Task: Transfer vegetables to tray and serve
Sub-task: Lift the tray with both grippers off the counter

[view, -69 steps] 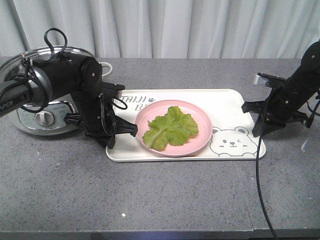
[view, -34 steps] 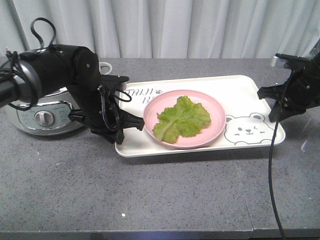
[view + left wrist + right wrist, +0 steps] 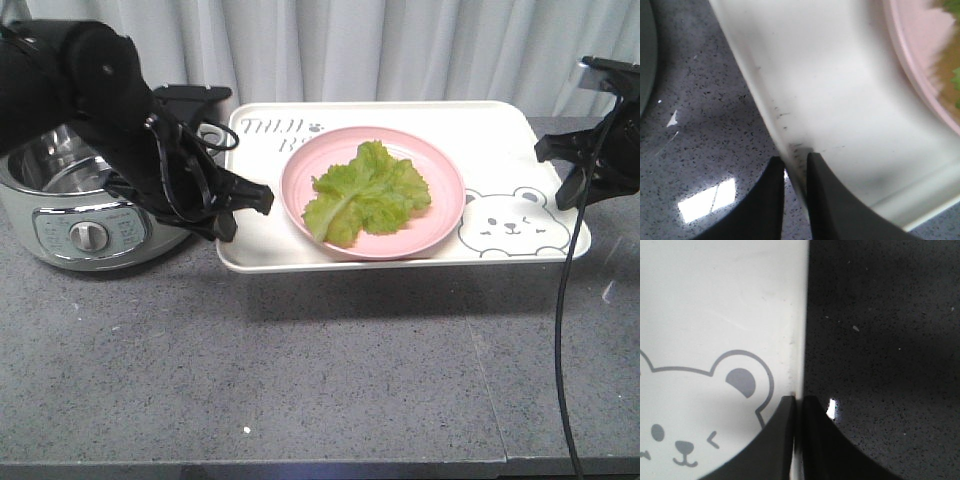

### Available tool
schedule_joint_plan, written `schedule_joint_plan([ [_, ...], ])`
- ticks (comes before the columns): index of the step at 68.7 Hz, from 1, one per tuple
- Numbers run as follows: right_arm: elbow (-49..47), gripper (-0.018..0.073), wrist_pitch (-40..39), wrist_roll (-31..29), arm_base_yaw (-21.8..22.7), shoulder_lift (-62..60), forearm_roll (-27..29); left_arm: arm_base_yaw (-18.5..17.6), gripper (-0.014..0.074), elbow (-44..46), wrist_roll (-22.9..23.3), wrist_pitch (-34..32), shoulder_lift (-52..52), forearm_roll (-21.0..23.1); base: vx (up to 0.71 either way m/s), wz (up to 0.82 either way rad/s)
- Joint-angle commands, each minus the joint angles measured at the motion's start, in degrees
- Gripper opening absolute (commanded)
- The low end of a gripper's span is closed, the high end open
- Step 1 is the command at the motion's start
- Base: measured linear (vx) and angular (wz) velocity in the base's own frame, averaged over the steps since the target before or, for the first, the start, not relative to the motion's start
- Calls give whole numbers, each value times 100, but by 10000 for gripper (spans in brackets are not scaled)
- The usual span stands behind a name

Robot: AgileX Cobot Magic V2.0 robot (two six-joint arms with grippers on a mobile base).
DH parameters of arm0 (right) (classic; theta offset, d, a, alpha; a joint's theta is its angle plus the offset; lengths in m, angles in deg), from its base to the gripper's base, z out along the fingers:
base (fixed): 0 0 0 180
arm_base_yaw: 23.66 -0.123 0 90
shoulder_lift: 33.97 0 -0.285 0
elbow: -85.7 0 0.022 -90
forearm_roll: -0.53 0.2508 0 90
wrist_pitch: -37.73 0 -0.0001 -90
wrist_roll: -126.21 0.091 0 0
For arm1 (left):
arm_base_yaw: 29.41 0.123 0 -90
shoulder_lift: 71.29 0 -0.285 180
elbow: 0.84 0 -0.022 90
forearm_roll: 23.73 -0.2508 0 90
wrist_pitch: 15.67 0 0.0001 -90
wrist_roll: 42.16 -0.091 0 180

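Note:
The cream tray (image 3: 480, 140) with the bear drawing hangs above the grey counter, tilted toward the camera, its shadow below it. On it sits a round pink plate (image 3: 440, 225) holding the green vegetables (image 3: 365, 192). My left gripper (image 3: 243, 203) is shut on the tray's left rim (image 3: 767, 105), one finger inside the rim and one outside. At the tray's right edge (image 3: 799, 315) my right gripper (image 3: 570, 190) is shut on the rim beside the bear. The plate's pink edge (image 3: 920, 75) shows at the upper right of the left wrist view.
A silver electric cooker (image 3: 75, 215) with an open pot stands at the left, just behind my left arm. White curtains hang behind the counter. A black cable (image 3: 560, 330) drops from my right arm to the counter's front edge.
Both arms have raised the tray with the plate and vegetables off the counter and carried it up and slightly right. The cooker's pot is still open.

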Motion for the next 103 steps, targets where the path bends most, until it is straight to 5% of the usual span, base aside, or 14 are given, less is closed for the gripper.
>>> schedule_joint_plan([
  [1,-159,-6,181,38,-28,-448,518,-139,-7,173,-226,-359,-505,381,0,0],
  [103,-159,-6,181,29,-28,-557,516,-134,-7,168,-220,-392,-600,345,0,0],
])
